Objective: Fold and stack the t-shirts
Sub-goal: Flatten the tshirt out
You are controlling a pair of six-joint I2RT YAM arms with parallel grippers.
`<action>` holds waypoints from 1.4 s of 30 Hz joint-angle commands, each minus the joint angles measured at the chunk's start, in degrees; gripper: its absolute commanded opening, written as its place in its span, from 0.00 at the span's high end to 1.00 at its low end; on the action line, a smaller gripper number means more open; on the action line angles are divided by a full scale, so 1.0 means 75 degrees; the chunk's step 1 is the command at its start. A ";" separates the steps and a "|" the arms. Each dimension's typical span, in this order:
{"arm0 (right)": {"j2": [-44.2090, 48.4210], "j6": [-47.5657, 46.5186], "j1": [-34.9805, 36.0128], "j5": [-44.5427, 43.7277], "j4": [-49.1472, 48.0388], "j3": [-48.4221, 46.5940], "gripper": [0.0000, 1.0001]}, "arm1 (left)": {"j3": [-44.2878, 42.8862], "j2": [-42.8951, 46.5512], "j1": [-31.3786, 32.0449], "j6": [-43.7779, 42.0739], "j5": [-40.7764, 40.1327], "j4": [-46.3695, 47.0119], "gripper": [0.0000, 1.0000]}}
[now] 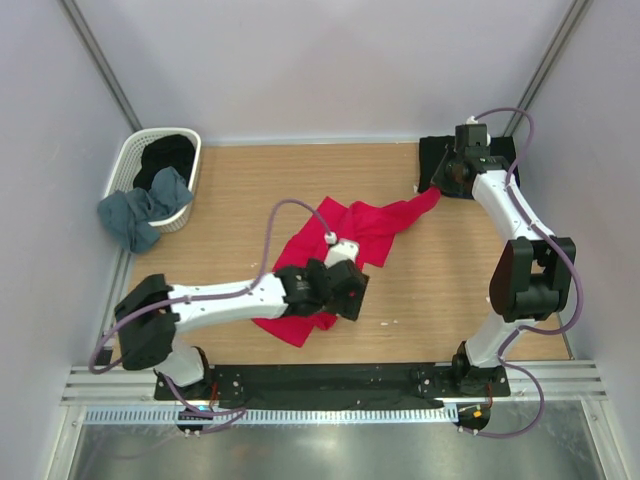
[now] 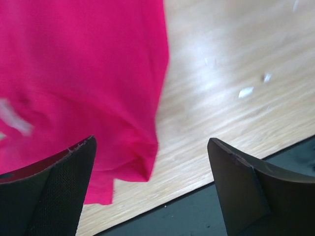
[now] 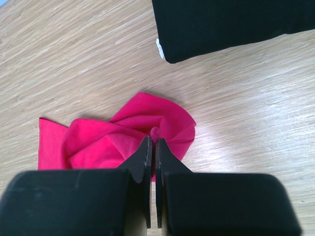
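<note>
The red shirt lies crumpled on the tabletop. The left pincer hangs released over its hem. The right pincer is clenched on a bunched corner, near a folded black shirt whose white tag is too small to read. A grey-blue shirt drapes over the basket.

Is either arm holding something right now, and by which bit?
The right gripper is shut on the red t-shirt, pinching a bunched tip of cloth at its far end. The left gripper is open over the shirt's near edge, holding nothing.
</note>
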State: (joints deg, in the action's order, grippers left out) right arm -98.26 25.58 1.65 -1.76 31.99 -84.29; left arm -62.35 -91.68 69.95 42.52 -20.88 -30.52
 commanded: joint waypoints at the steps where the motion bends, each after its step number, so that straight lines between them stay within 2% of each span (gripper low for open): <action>1: 0.0129 -0.0048 -0.0009 0.0012 -0.0093 0.0000 0.99 | -0.0278 0.1078 -0.0817 0.0412 -0.0698 -0.0595 0.05; 7: 0.0140 -0.0024 -0.0009 0.0117 -0.0128 0.0024 0.99 | 0.0928 0.2530 -0.3219 0.1161 0.0192 0.0107 0.08; 9: 0.0140 -0.0025 -0.0009 0.0129 -0.0128 0.0024 0.99 | 0.1303 0.2603 -0.4013 0.1244 0.0416 0.0260 0.11; 13: 0.0082 0.0022 0.0003 0.0396 -0.0198 0.0082 0.99 | 0.1329 0.2229 -0.4661 0.1081 0.0383 0.0542 0.17; 21: 0.0046 0.0034 0.0014 0.0516 -0.0210 0.0083 0.99 | 0.0579 0.0368 -0.5097 0.0624 0.0300 0.1209 0.36; 25: 0.0058 0.0034 0.0014 0.0527 -0.0210 0.0082 0.99 | 0.0251 -0.0361 -0.5097 0.0190 0.0709 0.1888 0.43; 33: 0.0046 0.0046 0.0026 0.0317 -0.0245 0.0246 0.99 | -0.0276 -0.1416 -0.5097 -0.0641 0.0874 0.2405 0.46; 38: 0.0035 0.0046 0.0014 0.0270 -0.0281 0.0270 0.99 | -0.0347 -0.1884 -0.5097 -0.0806 0.1460 0.2546 0.51; 41: -0.0024 0.0058 0.0003 0.0258 -0.0269 0.0258 0.99 | -0.0265 -0.1967 -0.5097 -0.0783 0.1566 0.2546 0.58; 42: -0.0036 0.0046 0.0026 0.0270 -0.0269 0.0247 0.99 | -0.0242 -0.2002 -0.5097 -0.0771 0.1554 0.2523 0.67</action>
State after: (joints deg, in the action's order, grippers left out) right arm -98.30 25.65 1.65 0.78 31.42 -82.04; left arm -63.66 -105.43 31.86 38.11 -11.09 -13.04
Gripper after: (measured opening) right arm 0.042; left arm 0.375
